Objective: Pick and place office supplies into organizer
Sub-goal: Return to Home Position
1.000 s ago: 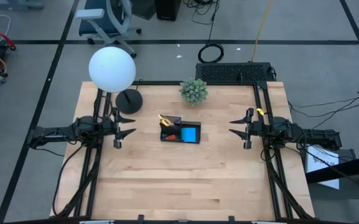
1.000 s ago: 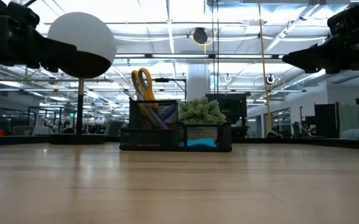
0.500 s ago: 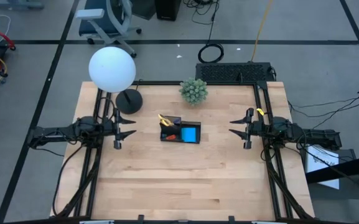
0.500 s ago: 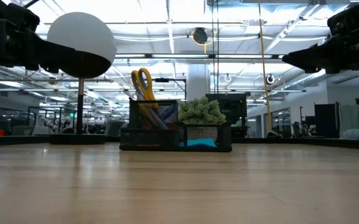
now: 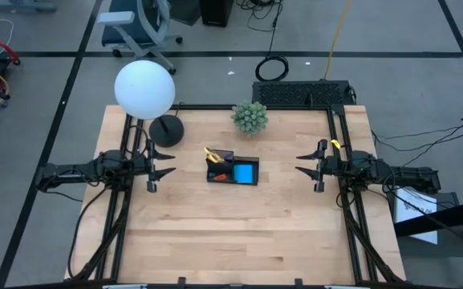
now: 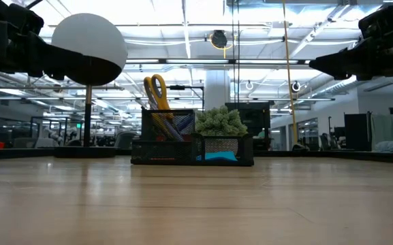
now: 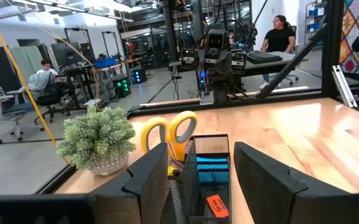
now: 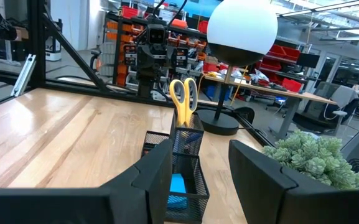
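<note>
Organizer [image 5: 223, 154] sits near the middle of the table [image 5: 231, 233], a little toward its far edge. Yellow-handled scissors [image 6: 156, 92] and pens [image 6: 174, 126] stand upright in its tall compartment; the blue sticky-note pad [image 5: 245, 172] and a small red piece [image 7: 217, 206] lie in its low trays. The left gripper [image 5: 172, 163] hangs above the table's left edge and the right gripper [image 5: 298, 164] above its right edge, both partly open, empty, pointing at the organizer. A green plant ball [image 5: 250, 117] and a globe lamp [image 5: 144, 88] stand by the far edge.

Black mesh organizer [image 6: 148, 151] mid-table. Yellow scissors [image 6: 156, 92] upright, handles up, in tall cup. Blue note pad [image 5: 245, 172] and red piece [image 7: 216, 206] in low trays.
</note>
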You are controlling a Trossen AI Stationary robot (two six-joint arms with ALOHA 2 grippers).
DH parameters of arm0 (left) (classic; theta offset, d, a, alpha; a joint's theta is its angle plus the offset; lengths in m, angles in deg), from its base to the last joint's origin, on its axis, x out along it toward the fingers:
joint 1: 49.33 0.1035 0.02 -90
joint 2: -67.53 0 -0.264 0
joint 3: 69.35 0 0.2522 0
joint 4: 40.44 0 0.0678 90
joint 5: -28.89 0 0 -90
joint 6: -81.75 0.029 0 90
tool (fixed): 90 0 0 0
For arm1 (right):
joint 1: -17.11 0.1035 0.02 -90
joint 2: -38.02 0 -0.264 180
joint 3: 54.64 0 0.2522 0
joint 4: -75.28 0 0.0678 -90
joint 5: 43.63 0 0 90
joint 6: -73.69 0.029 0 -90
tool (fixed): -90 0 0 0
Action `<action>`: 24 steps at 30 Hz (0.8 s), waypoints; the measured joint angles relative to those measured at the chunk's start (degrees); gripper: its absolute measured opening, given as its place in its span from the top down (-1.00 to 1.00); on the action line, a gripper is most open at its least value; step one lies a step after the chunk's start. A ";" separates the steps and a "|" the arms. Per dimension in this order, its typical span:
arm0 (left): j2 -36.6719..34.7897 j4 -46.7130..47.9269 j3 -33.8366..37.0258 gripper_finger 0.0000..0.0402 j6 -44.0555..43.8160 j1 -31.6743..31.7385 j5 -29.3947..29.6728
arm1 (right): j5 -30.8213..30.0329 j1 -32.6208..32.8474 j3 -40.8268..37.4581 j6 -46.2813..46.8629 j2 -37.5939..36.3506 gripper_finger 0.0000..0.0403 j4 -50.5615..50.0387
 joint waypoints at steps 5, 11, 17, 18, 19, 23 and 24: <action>0.00 0.02 0.00 0.05 -0.09 0.00 0.03 | 0.02 -0.02 0.00 -1.39 0.00 0.24 0.28; 0.00 0.02 0.02 0.05 -0.07 0.00 0.05 | 0.00 -0.02 0.02 -3.38 0.00 0.24 0.76; 0.00 0.04 0.02 0.05 -0.09 0.00 0.07 | 0.02 -0.02 0.00 -3.04 0.00 0.24 0.99; 0.00 0.03 0.02 0.05 -0.09 0.00 0.07 | 0.02 -0.02 0.00 -3.02 -0.01 0.24 1.05; 0.00 0.03 0.02 0.05 -0.09 0.00 0.07 | 0.02 0.00 0.00 -3.04 0.00 0.24 1.09; 0.00 0.04 0.02 0.05 -0.09 0.00 0.09 | 0.04 -0.02 0.00 -1.58 -0.01 0.24 1.11; 0.00 0.04 0.02 0.05 -0.09 0.00 0.09 | 0.04 -0.02 0.00 -0.64 -0.01 0.24 1.11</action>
